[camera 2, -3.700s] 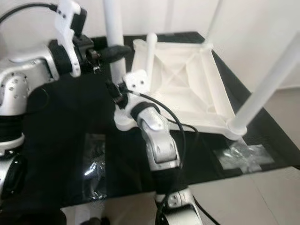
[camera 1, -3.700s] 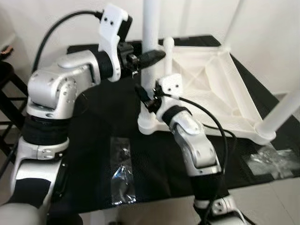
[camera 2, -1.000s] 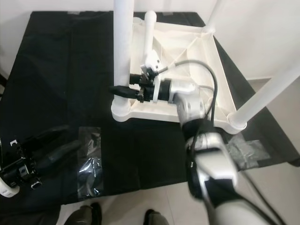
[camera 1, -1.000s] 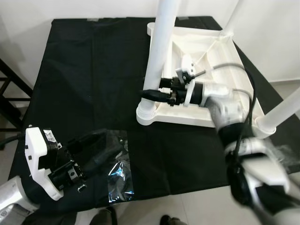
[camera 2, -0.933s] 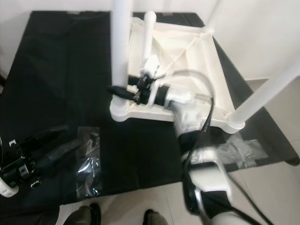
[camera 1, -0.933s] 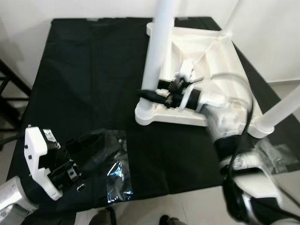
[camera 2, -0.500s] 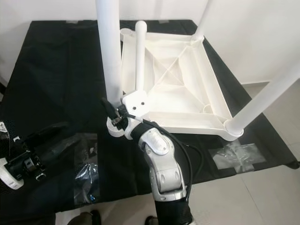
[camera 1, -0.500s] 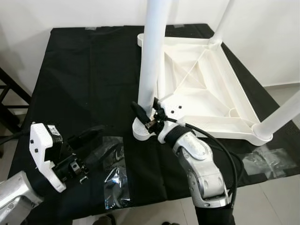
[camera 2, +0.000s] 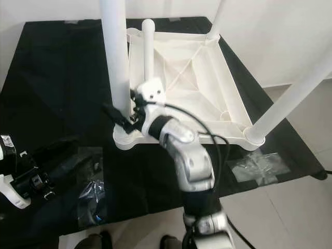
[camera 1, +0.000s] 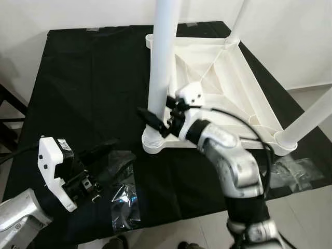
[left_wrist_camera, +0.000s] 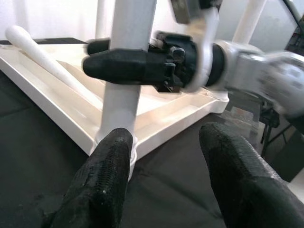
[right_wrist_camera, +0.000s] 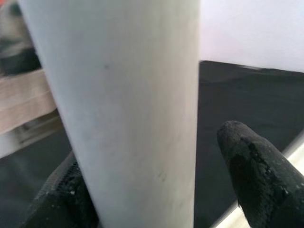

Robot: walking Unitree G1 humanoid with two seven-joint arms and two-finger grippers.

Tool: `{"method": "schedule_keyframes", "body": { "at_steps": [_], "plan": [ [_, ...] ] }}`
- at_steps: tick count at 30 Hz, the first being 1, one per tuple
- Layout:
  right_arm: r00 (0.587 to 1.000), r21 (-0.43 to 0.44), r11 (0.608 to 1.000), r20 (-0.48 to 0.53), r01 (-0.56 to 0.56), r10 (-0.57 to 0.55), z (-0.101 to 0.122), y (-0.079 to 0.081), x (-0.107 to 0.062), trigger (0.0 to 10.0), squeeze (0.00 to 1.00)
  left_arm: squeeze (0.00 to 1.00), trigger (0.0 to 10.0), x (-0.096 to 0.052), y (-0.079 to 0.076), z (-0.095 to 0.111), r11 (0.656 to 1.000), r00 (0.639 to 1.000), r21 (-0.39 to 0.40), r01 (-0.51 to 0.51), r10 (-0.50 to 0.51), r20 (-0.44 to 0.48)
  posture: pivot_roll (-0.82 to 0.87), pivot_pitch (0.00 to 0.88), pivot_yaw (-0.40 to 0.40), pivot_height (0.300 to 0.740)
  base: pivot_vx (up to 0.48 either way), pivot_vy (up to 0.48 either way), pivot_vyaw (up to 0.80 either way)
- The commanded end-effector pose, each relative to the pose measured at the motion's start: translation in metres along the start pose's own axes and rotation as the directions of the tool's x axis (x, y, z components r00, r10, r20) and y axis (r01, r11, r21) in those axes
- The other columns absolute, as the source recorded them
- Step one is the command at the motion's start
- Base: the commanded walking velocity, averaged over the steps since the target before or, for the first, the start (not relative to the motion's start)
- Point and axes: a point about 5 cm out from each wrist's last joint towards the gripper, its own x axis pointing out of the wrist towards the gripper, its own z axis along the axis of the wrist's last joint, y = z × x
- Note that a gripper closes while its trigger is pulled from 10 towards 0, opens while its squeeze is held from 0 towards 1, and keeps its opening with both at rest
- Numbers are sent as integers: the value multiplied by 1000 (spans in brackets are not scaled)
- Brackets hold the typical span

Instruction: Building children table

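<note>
A white children's table top [camera 1: 228, 83] lies upside down on a black cloth. Three white legs stand up from its corners, and a loose leg [camera 2: 148, 44] lies inside it. Partway up the near-left leg [camera 1: 158, 67] my right gripper [camera 1: 154, 122] sits with its black fingers astride the leg. In the right wrist view one finger [right_wrist_camera: 259, 164] stands a little off the leg, so the gripper is open. My left gripper [camera 1: 115, 155] hovers open and low at the front left, with nothing between its fingers [left_wrist_camera: 109, 185].
A clear plastic bag [camera 1: 122, 205] lies on the cloth under the left gripper. Another bag [camera 1: 301, 168] lies at the front right corner. The cloth's front edge [camera 1: 171, 223] runs close below both arms. A white wall stands behind.
The camera has shifted. My right forearm has swung while its gripper stayed partway up the leg. My left gripper, up at the leg 3.7 s ago, is now low by the bag.
</note>
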Motion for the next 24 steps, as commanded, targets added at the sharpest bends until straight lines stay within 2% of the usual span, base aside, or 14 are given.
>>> {"method": "schedule_keyframes", "body": {
  "at_steps": [1,2,4,5,7,9,10,11,12,20,24],
  "plan": [
    [998,-11,998,4,-66,66,-3,-13,-3,10000,0,0,10000,-2,-3,0,1000,1000,1,27,-27,-12,76,218,-77,740,0,0,0],
    [998,-11,998,4,-66,66,-3,-13,-3,10000,0,0,10000,-2,-3,0,1000,1000,1,27,-27,-12,76,218,-77,740,0,0,0],
    [985,-36,984,-21,-173,172,0,-19,-2,10000,0,0,10000,-2,-5,1,999,999,-4,37,-37,-11,86,221,-81,740,0,0,0],
    [985,-36,984,-21,-173,172,0,-19,-2,10000,0,0,10000,-2,-5,1,999,999,-4,37,-37,-11,86,221,-81,740,0,0,0],
    [940,-39,941,-62,-337,334,0,-23,-3,10000,0,0,10000,-5,-6,2,999,999,-6,38,-38,-12,92,225,-83,740,0,0,0],
    [936,-38,936,-67,-349,346,0,-24,-3,10000,0,0,10000,-5,-5,2,999,999,-6,37,-37,-12,92,227,-83,740,0,0,0],
    [932,-28,933,-62,-360,357,2,-28,-3,4627,0,0,10000,-6,-5,3,1000,1000,-4,29,-29,-11,92,229,-83,740,0,0,0],
    [929,-20,930,-56,-368,366,4,-30,-3,4627,0,0,10000,-6,-5,3,1000,1000,-3,23,-23,-10,92,229,-83,740,0,0,0],
    [920,-19,922,-63,-388,386,5,-34,-3,0,0,0,10000,-7,-4,3,1000,1000,1,13,-13,-8,91,230,-81,740,0,0,0],
    [908,-11,910,-75,-414,412,3,-44,-9,0,0,0,10000,-8,-1,3,1000,1000,19,-18,18,-7,85,225,-82,740,0,0,0],
    [924,7,926,-50,-378,378,-4,-46,-18,0,0,0,10000,-8,3,2,998,999,36,-49,49,-3,61,218,-83,740,0,0,0]
  ]
}}
